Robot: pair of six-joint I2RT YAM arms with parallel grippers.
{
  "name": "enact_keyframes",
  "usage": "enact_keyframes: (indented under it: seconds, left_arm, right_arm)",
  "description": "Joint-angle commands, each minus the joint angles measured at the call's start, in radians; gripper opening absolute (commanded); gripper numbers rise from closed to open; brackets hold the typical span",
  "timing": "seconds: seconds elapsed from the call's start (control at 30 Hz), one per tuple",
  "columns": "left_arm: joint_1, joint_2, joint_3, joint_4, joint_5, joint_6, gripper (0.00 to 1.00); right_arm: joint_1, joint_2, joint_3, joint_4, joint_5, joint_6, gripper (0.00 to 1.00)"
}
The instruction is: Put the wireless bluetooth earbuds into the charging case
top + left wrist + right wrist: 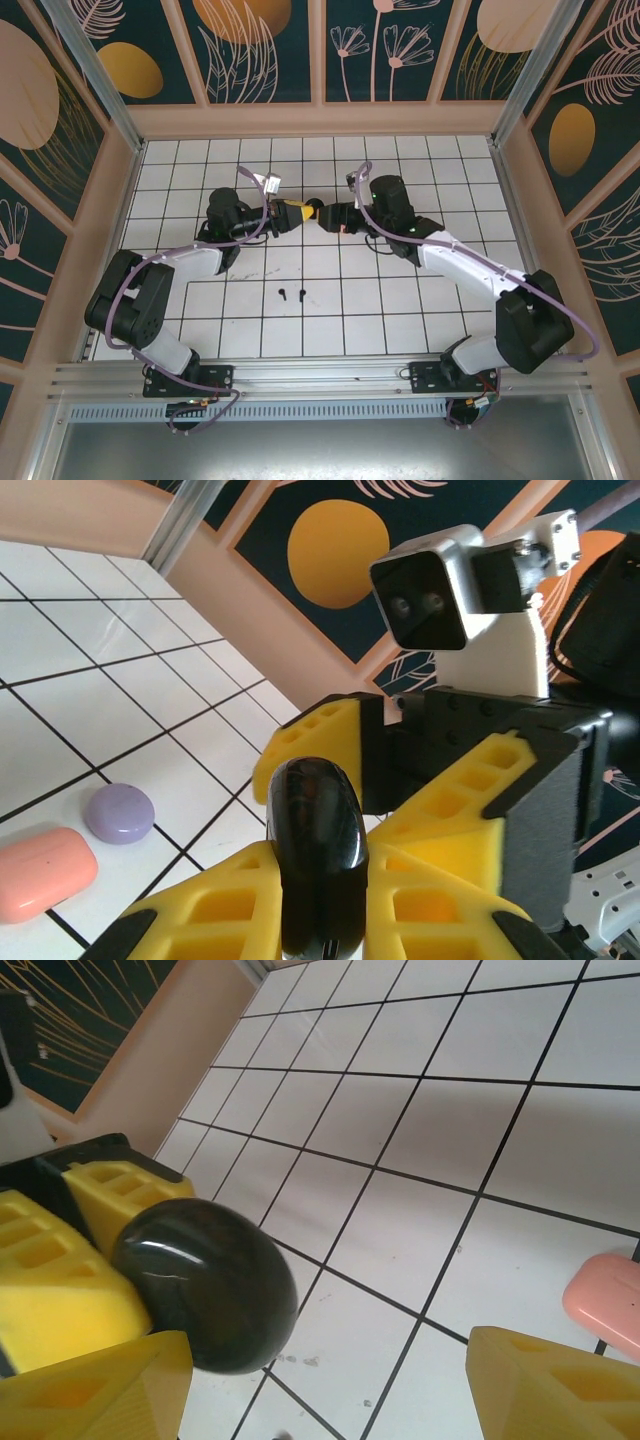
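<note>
From above, the left gripper [292, 212] and right gripper [328, 215] meet tip to tip mid-table over open tiles. The 2 black earbuds [284, 294] lie side by side nearer the bases, well apart from both grippers, their stems too small to read. In the left wrist view, the left gripper pinches the black charging case [315, 840], whose long axis runs out along the fingers. A lavender case [120, 813] and a coral-pink case [40, 873] sit near each other on the tiles to the left. In the right wrist view, the right gripper's yellow fingers [550, 1385] stand spread, with the case's rounded end between them and bare tiles beyond.
</note>
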Motion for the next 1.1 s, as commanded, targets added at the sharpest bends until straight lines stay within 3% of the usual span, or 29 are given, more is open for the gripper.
enact_keyframes:
  seconds: [0.0,0.37,0.67,0.9,1.07]
  left_arm:
    - [-0.004,-0.031,0.024,0.014,0.034,-0.003,0.00]
    - [-0.004,-0.065,0.020,0.014,0.044,-0.001,0.00]
    - [-0.004,-0.078,0.020,0.009,0.044,0.007,0.00]
    - [-0.005,-0.071,0.020,0.052,0.078,-0.020,0.00]
    - [-0.004,-0.056,0.003,0.206,0.123,-0.129,0.00]
  right_arm:
    - [-0.007,0.024,0.046,0.045,-0.005,-0.016,0.72]
    - [-0.055,0.045,-0.003,0.085,0.040,0.038,0.69]
    - [-0.087,-0.026,-0.054,0.075,0.013,0.044,0.68]
    - [-0.110,-0.094,-0.091,0.144,-0.232,0.038,0.66]
    - [-0.121,-0.082,-0.089,0.205,-0.355,0.072,0.59]
